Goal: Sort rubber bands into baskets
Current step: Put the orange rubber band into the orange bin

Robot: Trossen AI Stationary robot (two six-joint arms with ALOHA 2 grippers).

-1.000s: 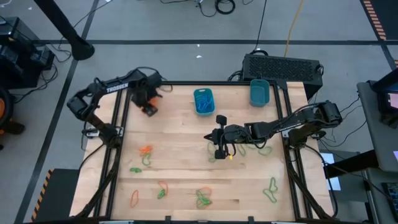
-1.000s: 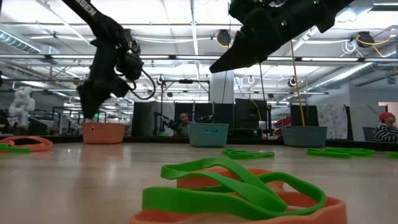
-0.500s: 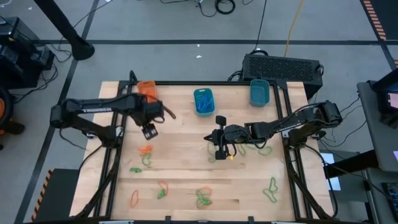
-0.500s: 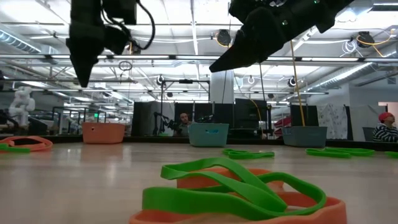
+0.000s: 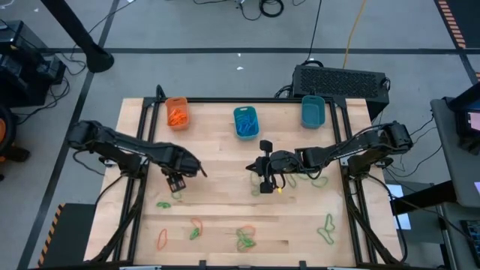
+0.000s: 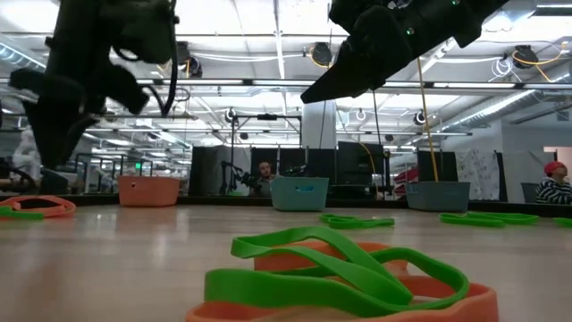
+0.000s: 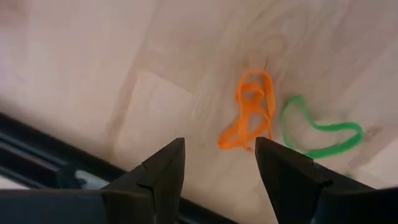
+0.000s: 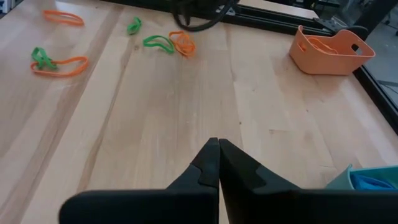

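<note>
My left gripper (image 5: 177, 182) hangs open, pointing down, over an orange rubber band (image 7: 251, 116) and a green one (image 7: 321, 132) that lie flat on the wooden table's left half; it touches neither. My right gripper (image 5: 253, 166) is shut and empty, held above the table's middle (image 8: 217, 163). Three baskets stand along the far edge: an orange one (image 5: 176, 112) with orange bands in it, a blue one (image 5: 245, 122) with blue bands, and a teal one (image 5: 313, 111). More rubber bands lie scattered near the front (image 5: 244, 238).
Green bands (image 5: 319, 180) lie under the right arm, others at the near right (image 5: 326, 227) and near left (image 5: 162, 238). A black box (image 5: 341, 79) sits behind the far right edge. A black frame rail (image 7: 56, 168) borders the table beside the left gripper.
My left gripper has swung from over the orange basket at the far left toward the near edge, rolling as it went and staying open. It now hangs over the orange and green bands. The orange basket stands uncovered.
</note>
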